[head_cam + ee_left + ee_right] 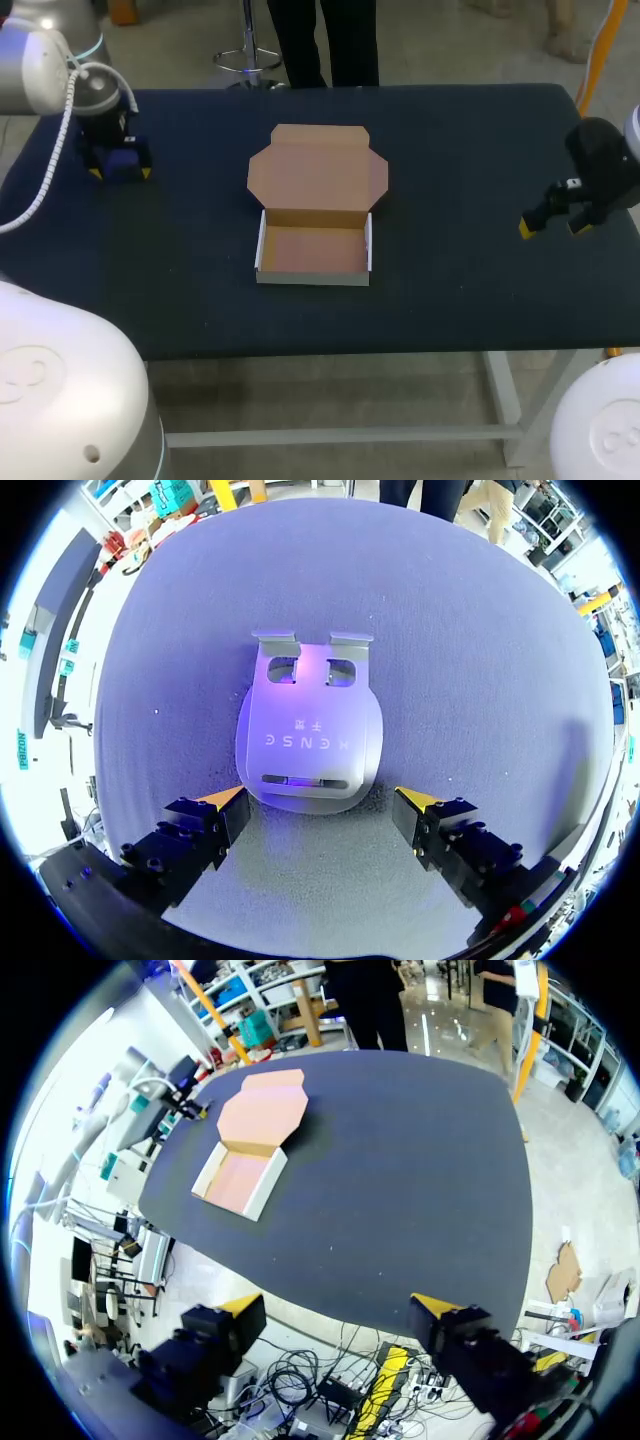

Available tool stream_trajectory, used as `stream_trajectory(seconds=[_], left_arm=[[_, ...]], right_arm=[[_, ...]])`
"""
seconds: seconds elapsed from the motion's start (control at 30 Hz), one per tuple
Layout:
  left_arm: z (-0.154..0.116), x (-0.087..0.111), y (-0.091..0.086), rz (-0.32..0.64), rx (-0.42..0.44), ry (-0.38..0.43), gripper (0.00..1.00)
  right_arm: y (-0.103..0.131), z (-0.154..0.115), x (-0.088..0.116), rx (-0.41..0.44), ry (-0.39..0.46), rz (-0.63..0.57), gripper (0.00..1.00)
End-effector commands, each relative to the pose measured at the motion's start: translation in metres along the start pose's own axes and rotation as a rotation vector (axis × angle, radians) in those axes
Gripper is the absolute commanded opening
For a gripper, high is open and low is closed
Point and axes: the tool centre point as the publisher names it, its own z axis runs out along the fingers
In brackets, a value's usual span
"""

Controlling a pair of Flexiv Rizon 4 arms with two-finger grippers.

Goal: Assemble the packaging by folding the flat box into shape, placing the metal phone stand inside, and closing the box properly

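The folded box (314, 277) sits mid-table (200, 300), its lid lying open on the far side. At the right, the right tool (555, 225) hangs open, empty. At the far left, the left tool (320, 802) — fingers spread — flanks the metal phone stand (310, 730), whose long axis points straight ahead.

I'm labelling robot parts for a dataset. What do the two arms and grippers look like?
The left arm and right arm have smooth, rounded white housings. A ribbed white cable runs along the left one. The left gripper and right gripper are black and blocky, each with two fingers ending in bright yellow tips.
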Motion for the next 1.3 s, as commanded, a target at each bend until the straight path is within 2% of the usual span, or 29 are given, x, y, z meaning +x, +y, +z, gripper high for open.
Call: stream_trajectory(seconds=[0.03,0.6,0.93,1.3], left_arm=[[0.002,0.001,-0.008,0.001,-0.01,-0.002,1.0],[0.004,0.0,-0.02,0.007,-0.007,-0.001,1.0],[0.004,0.001,-0.028,0.003,0.006,-0.003,0.92],[0.007,0.001,-0.035,-0.003,0.013,-0.003,0.9]], right_arm=[[0.0,-0.003,0.0,0.005,0.001,0.0,1.0],[0.0,-0.003,0.0,0.005,0.001,0.0,1.0],[0.0,-0.003,0.0,0.005,0.001,0.0,1.0],[0.0,-0.003,0.0,0.005,0.001,0.0,1.0]])
